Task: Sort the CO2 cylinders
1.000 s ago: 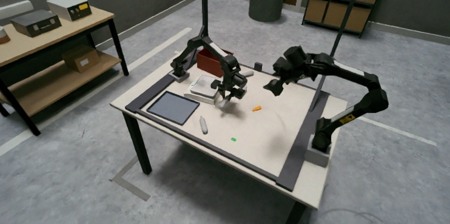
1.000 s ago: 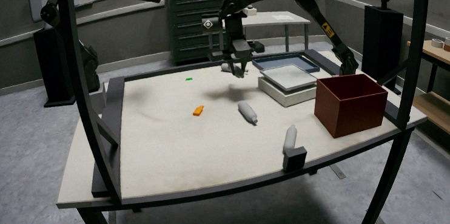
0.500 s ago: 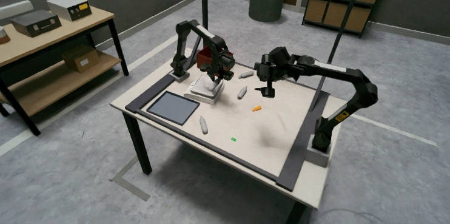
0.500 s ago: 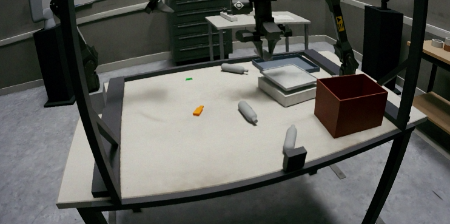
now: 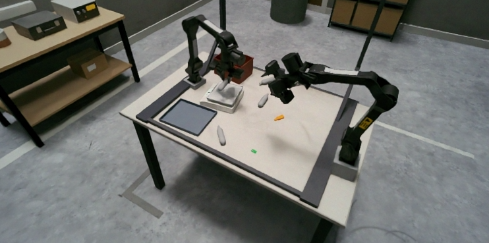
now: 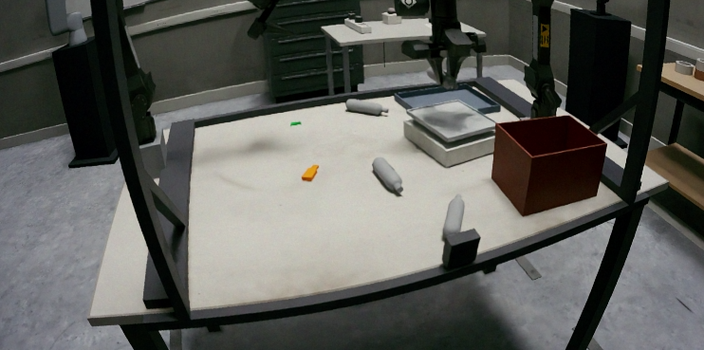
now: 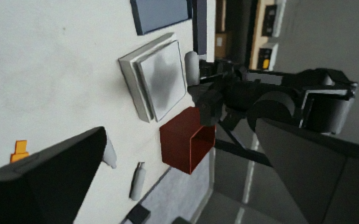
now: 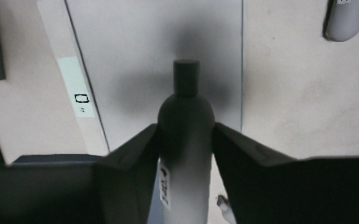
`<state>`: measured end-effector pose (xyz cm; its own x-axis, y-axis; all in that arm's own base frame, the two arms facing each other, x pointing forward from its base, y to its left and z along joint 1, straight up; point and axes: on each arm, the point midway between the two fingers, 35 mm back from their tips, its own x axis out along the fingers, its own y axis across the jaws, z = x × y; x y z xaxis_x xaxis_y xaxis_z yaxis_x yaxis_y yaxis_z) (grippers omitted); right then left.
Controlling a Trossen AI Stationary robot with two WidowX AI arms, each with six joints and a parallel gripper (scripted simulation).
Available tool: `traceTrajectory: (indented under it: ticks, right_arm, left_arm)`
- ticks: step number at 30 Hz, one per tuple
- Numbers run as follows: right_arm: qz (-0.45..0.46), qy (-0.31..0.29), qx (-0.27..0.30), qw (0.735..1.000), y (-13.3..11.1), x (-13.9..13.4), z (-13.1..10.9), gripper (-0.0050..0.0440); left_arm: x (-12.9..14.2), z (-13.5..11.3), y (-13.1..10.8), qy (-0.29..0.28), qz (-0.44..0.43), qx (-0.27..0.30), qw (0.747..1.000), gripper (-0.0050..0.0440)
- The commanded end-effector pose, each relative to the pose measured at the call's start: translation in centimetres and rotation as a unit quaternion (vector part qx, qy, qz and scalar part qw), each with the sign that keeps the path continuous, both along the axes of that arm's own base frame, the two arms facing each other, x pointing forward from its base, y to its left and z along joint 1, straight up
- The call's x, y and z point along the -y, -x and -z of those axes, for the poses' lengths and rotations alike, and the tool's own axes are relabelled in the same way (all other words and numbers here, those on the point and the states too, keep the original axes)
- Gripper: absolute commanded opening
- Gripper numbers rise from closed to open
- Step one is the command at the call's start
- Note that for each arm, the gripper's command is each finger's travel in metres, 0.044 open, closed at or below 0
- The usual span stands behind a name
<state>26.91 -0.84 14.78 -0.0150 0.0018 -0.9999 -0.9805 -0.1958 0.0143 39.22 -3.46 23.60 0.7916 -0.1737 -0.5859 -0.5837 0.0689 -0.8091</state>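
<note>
In the top view, the tray [image 5: 188,116] [image 6: 445,96] [image 7: 162,14] lay left of the scale [image 5: 222,99] [image 6: 445,148] [image 7: 153,80]; the scrap bin [image 5: 244,68] [image 6: 548,167] [image 7: 181,137] stood behind the scale. One cylinder [image 5: 221,135] [image 6: 366,107] lay right of the tray.
</note>
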Motion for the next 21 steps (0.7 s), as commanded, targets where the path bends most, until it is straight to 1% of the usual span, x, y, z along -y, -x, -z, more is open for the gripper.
traceTrajectory:
  ticks: [1,5,10,12,13,17,21]
  right_arm:
    - [0.001,0.0,0.02,1.0,1.1,-0.2,-1.0,-0.005]
    - [0.002,0.0,0.019,1.0,2.1,-0.3,-1.0,-0.005]
    - [0.002,0.0,0.019,1.0,2.9,-0.4,-0.9,-0.005]
    - [0.002,0.0,0.019,1.0,2.9,-0.4,-0.9,-0.005]
    - [0.001,0.0,0.026,1.0,2.7,-0.3,-1.2,-0.005]
    - [0.005,0.0,0.025,1.0,2.9,-0.4,-0.9,-0.005]
    - [0.03,-0.004,0.064,0.998,2.9,-0.3,-0.9,-0.005]
  left_arm:
    - [0.8,0.9,-1.2,0.075,-0.056,-0.006,0.996,0.044]
    - [1.6,2.0,-2.5,0.163,-0.116,-0.018,0.98,0.044]
    - [2.7,3.3,-4.0,0.272,-0.187,-0.033,0.943,0.044]
    - [2.7,3.3,-4.0,0.272,-0.187,-0.033,0.943,0.044]
    - [3.0,3.6,-4.3,0.295,-0.202,-0.037,0.933,0.044]
    - [4.1,5.0,-5.4,0.39,-0.26,-0.051,0.882,0.044]
    - [5.0,6.1,-6.2,0.463,-0.303,-0.064,0.83,0.044]
